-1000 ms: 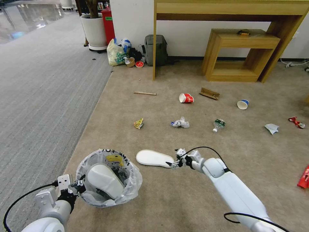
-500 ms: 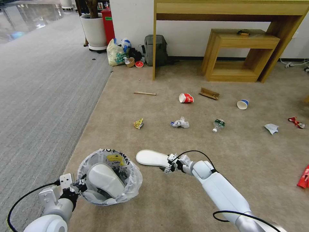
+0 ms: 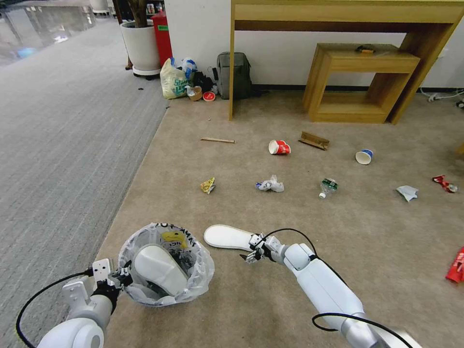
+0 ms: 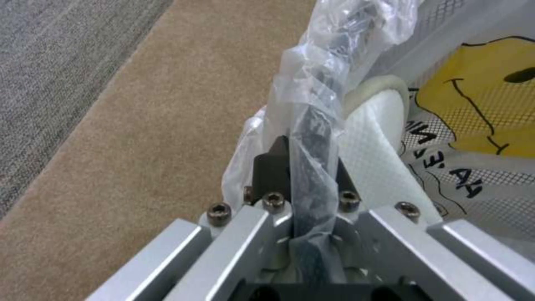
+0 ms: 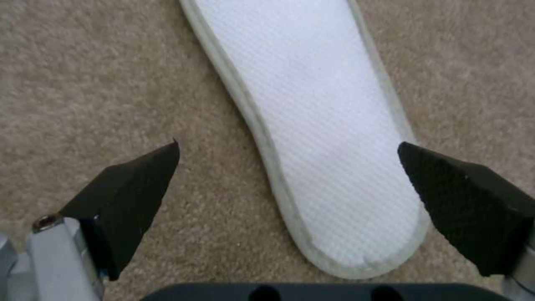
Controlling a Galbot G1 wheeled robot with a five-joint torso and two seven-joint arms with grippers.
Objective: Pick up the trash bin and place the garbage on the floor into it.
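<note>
White, flat textile slipper (image 5: 329,142) lies on the beige short-pile carpet floor (image 3: 290,299) beside the bag-lined black bin (image 3: 166,266) clamped at its rim by the left end effector (image 4: 304,167); right end effector (image 5: 290,205), released, straddles its heel, judged light, floppy, best pinched edgewise.

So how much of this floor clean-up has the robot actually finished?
Barely begun. Done: the left gripper clamps the small black bag-lined trash bin by its rim, one white slipper inside. In hand: the open right gripper straddles the second white slipper, which lies flat on the beige carpet. Left: red cup, blue cup, crushed bottle, wrappers, stick.
</note>
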